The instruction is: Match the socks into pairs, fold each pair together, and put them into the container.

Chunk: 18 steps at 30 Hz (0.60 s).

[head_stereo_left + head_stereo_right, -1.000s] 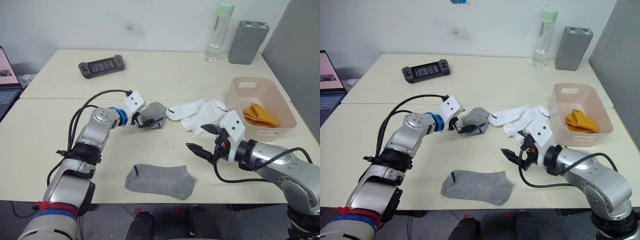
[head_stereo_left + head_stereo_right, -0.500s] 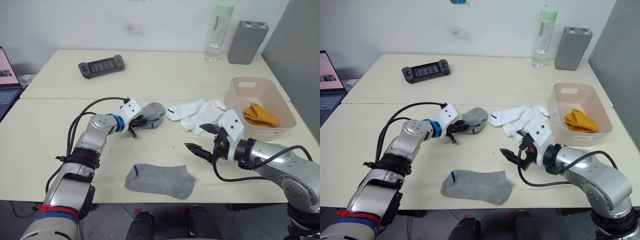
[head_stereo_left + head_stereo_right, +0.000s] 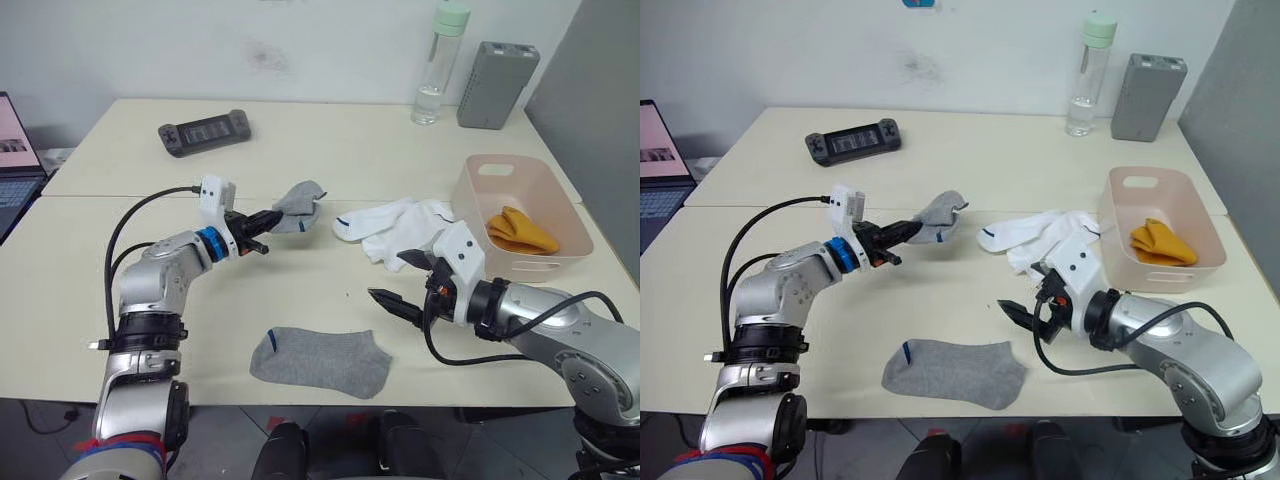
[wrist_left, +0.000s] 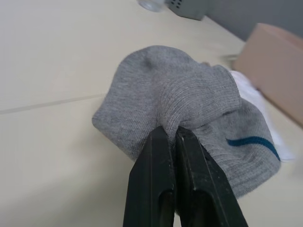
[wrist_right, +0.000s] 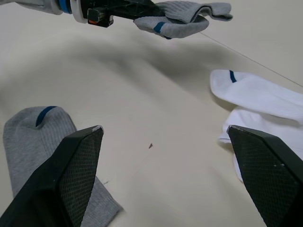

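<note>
Bright even indoor light, soft shadows, wrist views blurred at edges

left gripper (image 3: 272,217) reaches forward, fingers pinched tight together — right gripper (image 3: 404,280) hovers low, fingers spread wide.

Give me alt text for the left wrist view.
The left gripper is shut on a bunched grey sock with a blue stripe, held above the cream table. A white sock and the pink container lie beyond it.

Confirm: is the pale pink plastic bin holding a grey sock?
No. The pale pink plastic bin holds only a folded mustard-orange pair.
</note>
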Each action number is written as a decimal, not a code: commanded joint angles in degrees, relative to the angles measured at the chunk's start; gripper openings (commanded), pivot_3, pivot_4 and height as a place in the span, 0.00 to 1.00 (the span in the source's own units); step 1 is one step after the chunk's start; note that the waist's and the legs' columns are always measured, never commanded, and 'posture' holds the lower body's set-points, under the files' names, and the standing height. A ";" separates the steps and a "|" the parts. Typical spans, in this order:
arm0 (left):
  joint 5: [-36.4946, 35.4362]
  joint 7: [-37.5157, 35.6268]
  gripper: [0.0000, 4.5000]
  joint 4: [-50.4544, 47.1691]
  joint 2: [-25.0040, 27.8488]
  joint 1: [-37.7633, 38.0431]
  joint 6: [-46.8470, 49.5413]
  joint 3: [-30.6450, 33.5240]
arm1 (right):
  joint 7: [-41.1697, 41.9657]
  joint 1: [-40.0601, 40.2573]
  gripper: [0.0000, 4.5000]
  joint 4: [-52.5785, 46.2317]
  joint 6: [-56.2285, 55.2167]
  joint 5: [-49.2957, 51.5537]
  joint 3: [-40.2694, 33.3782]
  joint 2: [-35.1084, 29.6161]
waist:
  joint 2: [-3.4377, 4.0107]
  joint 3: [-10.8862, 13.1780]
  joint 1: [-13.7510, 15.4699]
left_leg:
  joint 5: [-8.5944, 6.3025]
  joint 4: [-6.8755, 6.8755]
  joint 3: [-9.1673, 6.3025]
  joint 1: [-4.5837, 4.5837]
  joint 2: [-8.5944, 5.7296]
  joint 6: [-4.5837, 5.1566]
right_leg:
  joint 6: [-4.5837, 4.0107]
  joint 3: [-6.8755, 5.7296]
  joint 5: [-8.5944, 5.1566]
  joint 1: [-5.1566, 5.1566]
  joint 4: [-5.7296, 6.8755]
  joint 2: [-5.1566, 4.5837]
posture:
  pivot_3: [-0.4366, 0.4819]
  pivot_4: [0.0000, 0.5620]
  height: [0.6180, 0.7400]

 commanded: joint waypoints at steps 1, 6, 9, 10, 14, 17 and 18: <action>-1.78 -4.57 0.01 -7.87 2.93 2.49 2.16 -2.41 | 0.45 -0.41 1.00 -1.27 -1.53 -0.25 -0.32 -0.87 | 0.00 0.00 0.02 | 0.00 -0.01 0.00 0.01 0.00 0.00 | 0.00 0.00 0.00 0.00 0.00 0.00 | 0.48 0.27 1.00; 6.95 -9.30 0.01 -6.66 6.91 5.79 -9.93 -10.17 | 0.67 -0.03 1.00 -1.19 -2.57 -1.32 1.12 -1.76 | 0.00 0.00 0.07 | 0.00 -0.04 0.04 0.11 0.00 -0.01 | -0.01 0.04 0.00 0.02 0.01 0.00 | 0.48 0.27 1.00; 11.39 -11.30 0.01 -3.63 7.39 6.87 -17.89 -13.63 | 0.59 0.38 1.00 -1.40 -3.02 -1.66 1.73 -1.81 | 0.00 0.00 0.11 | 0.00 -0.04 0.06 0.10 0.00 -0.01 | -0.01 0.05 0.00 0.03 0.00 0.00 | 0.48 0.27 1.00; 11.93 -12.09 0.01 -3.02 7.45 7.08 -19.33 -14.13 | 0.57 0.49 1.00 -1.48 -3.09 -1.69 1.83 -1.84 | 0.00 0.00 0.12 | 0.00 -0.04 0.06 0.09 0.00 -0.01 | -0.02 0.05 0.00 0.03 -0.01 0.00 | 0.48 0.27 1.00; 14.67 -13.64 0.16 1.05 8.82 7.39 -24.85 -14.71 | 0.45 0.99 1.00 -1.71 -3.28 -1.67 1.56 -2.21 | 0.00 0.00 0.06 | 0.00 -0.04 0.08 0.08 0.01 0.00 | -0.01 0.05 0.00 0.02 -0.05 0.00 | 0.48 0.27 1.00; 13.59 -15.87 0.36 1.40 9.49 6.97 -26.37 -13.80 | 0.32 1.52 1.00 -1.83 -3.58 -1.73 1.41 -2.42 | 0.00 0.00 0.08 | 0.00 -0.05 0.07 0.08 0.01 0.01 | -0.01 0.05 0.00 0.02 -0.04 0.00 | 0.48 0.27 1.00; 13.49 -16.80 0.44 0.87 9.82 6.51 -27.50 -13.76 | 0.29 1.72 1.00 -1.83 -3.73 -1.80 1.51 -2.42 | 0.00 0.00 0.08 | 0.00 -0.04 0.08 0.07 0.01 0.01 | -0.01 0.05 0.00 0.02 -0.04 0.00 | 0.48 0.27 1.00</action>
